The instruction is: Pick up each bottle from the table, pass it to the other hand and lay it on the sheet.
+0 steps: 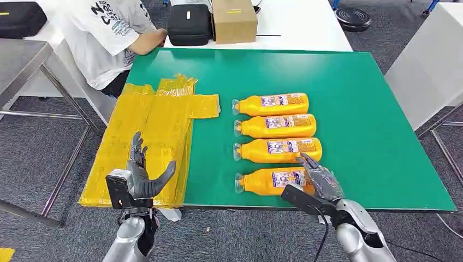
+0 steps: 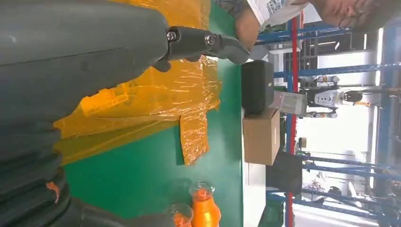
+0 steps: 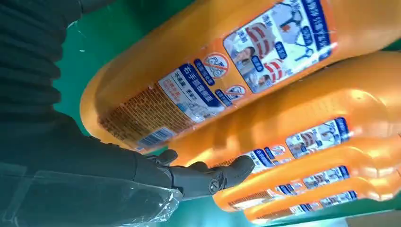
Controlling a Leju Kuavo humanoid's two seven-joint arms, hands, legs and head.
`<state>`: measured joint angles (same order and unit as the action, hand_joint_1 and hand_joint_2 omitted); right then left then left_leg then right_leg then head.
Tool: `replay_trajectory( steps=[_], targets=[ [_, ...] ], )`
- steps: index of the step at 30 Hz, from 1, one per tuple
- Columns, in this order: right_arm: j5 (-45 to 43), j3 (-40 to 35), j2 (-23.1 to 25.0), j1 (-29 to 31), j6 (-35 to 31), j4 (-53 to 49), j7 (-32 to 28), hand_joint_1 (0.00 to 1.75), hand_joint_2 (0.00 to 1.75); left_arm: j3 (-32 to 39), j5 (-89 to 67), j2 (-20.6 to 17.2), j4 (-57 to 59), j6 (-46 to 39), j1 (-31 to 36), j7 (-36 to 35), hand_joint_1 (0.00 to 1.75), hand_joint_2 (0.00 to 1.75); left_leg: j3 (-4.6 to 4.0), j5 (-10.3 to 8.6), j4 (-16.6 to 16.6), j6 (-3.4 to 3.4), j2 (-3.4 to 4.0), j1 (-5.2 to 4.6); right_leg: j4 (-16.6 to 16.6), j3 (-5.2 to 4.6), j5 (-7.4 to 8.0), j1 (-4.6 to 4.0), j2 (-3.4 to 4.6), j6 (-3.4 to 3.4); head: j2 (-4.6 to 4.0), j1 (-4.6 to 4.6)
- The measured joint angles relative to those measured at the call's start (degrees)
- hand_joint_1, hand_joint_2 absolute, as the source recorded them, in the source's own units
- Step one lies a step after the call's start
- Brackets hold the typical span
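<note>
Four orange bottles are being shown lying on their sides in a row on the green surface (image 1: pixel 355 98), caps pointing toward the yellow sheet (image 1: pixel 147 136). The nearest bottle (image 1: pixel 270 181) is lying just at the front edge of the surface, with the second bottle (image 1: pixel 278 149), the third bottle (image 1: pixel 275 126) and the farthest bottle (image 1: pixel 271 104) lined up beyond it, each just beside the next.

The right hand (image 1: pixel 322 180) is being held over the base end of the nearest bottle, fingers stretched forward and spread; in the right wrist view a finger (image 3: pixel 213 177) is being seen reaching beside the labelled bottles, and nothing is being gripped. Whether the fingers are touching the bottle cannot be told.

The left hand (image 1: pixel 143 174) is being held upright above the near part of the yellow sheet, fingers apart and raised, thumb out to the side, with nothing in it.

The sheet is being shown spread flat over the left part of the surface, crinkled, with one flap reaching toward the bottle caps.

At the far left corner, a person in a white shirt (image 1: pixel 109 33) is being seen leaning an arm on the surface. A black case (image 1: pixel 189 24) and a cardboard box (image 1: pixel 233 21) are being seen on a white table (image 1: pixel 300 27) beyond.
</note>
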<state>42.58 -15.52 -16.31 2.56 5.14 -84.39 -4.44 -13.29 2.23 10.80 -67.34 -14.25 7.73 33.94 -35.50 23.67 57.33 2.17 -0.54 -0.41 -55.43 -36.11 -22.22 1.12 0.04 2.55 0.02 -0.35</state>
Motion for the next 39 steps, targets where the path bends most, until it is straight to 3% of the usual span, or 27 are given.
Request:
replay_trajectory(
  steps=[16, 19, 22, 23, 24, 30, 39],
  targets=[
    [0.2, -0.2, -0.8, 1.6, 2.0, 3.1, 0.5, 0.05, 1.75, 0.0, 0.0, -0.1, 0.5, 0.3, 0.0, 0.1, 0.00, 1.75, 0.01, 0.00, 0.0, 0.00, 0.00, 0.00, 0.0, 0.00, 0.00, 0.00, 0.00, 0.00, 0.00, 0.00],
    [0.3, -0.3, -0.9, 1.8, 2.2, 3.4, 0.6, 0.33, 1.75, 0.0, 0.0, -0.1, 0.5, 0.4, 0.0, 0.1, 0.00, 1.75, 0.01, 0.00, 0.0, 0.00, 0.00, 0.00, 0.0, 0.00, 0.00, 0.00, 0.00, 0.00, 0.00, 0.00],
    [0.3, -0.3, -0.9, 2.0, 2.3, 3.6, 0.6, 0.87, 1.75, 0.0, 0.0, -0.1, 0.5, 0.4, 0.0, 0.1, 0.00, 1.75, 0.01, 0.00, 0.0, 0.00, 0.00, 0.00, 0.0, 0.01, 0.00, 0.00, 0.00, 0.00, 0.00, 0.00],
    [0.4, -0.4, -0.9, 2.0, 2.5, 3.7, 0.6, 1.22, 1.75, 0.0, 0.0, -0.1, 0.5, 0.5, 0.0, 0.1, 0.00, 1.75, 0.01, 0.00, 0.0, 0.00, 0.00, 0.00, 0.0, 0.01, 0.00, 0.00, 0.00, 0.00, 0.00, 0.00],
    [0.5, -0.4, -0.9, 2.1, 2.8, 3.7, 0.7, 1.40, 1.75, 0.0, 0.0, -0.1, 0.5, 0.7, 0.0, 0.1, 0.00, 1.75, 0.02, 0.00, 0.0, 0.00, 0.00, 0.00, 0.0, 0.01, 0.00, 0.00, 0.00, 0.00, 0.00, 0.00],
    [0.6, -0.5, -1.0, 2.5, 3.6, 3.8, 1.2, 1.64, 1.75, 0.1, 0.1, -0.3, 0.5, 1.4, 0.0, 0.1, 0.00, 1.75, 0.06, 0.00, 0.0, 0.00, 0.00, 0.00, 0.0, 0.04, 0.00, 0.00, 0.00, 0.00, 0.00, 0.00],
    [0.5, -0.5, -1.1, 3.5, 5.1, 4.3, 1.2, 1.64, 1.75, 0.4, 0.2, -0.5, 0.6, 1.6, 0.1, 0.1, 0.00, 1.75, 0.15, 0.00, 0.0, 0.00, 0.01, 0.00, 0.0, 0.12, 0.00, -0.01, 0.00, 0.00, 0.00, 0.00]
  ],
)
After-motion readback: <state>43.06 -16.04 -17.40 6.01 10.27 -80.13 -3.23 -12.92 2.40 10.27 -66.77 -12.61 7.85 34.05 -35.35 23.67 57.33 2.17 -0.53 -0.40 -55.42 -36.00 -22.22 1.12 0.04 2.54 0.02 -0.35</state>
